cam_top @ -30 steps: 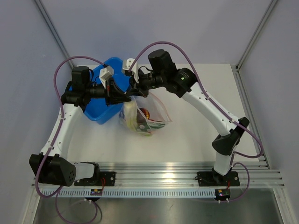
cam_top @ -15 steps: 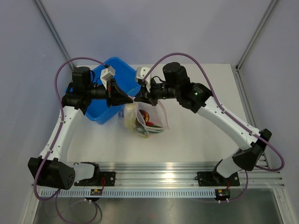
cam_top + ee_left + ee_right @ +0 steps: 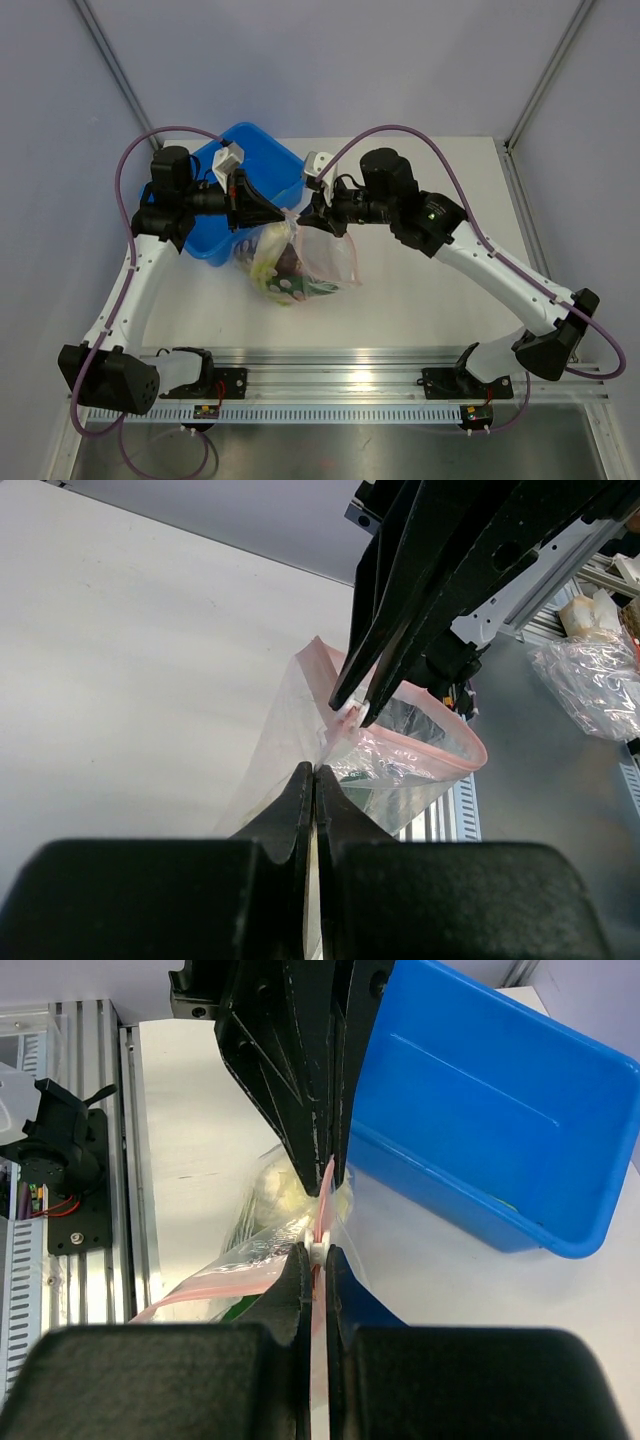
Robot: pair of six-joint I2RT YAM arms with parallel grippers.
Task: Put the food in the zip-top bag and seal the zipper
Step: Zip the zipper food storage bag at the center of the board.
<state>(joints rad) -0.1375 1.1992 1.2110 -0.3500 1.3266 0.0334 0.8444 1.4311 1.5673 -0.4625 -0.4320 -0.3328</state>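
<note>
left gripper [image 3: 315, 770]: fingers pressed together, a fold of the bag's edge pinched between the tips.
right gripper [image 3: 315, 1252]: fingers pressed together on the zipper [image 3: 440, 745], a small white piece seen at the tips; set tip to tip with the left gripper, almost touching.
zipper: pink-red strip along the bag mouth; pinched flat at the grippers, the rest seen as an open loop in the left wrist view.
bag [image 3: 325, 262]: clear, crinkled, held by its top edge between the two arms, just right of the bin; contact with the table cannot be told.
food [image 3: 285, 270]: inside the bag, pale yellow-green, dark and green pieces bunched at the bottom.
bin [image 3: 250, 180]: blue, far left.
table [image 3: 430, 290]: white.
</note>
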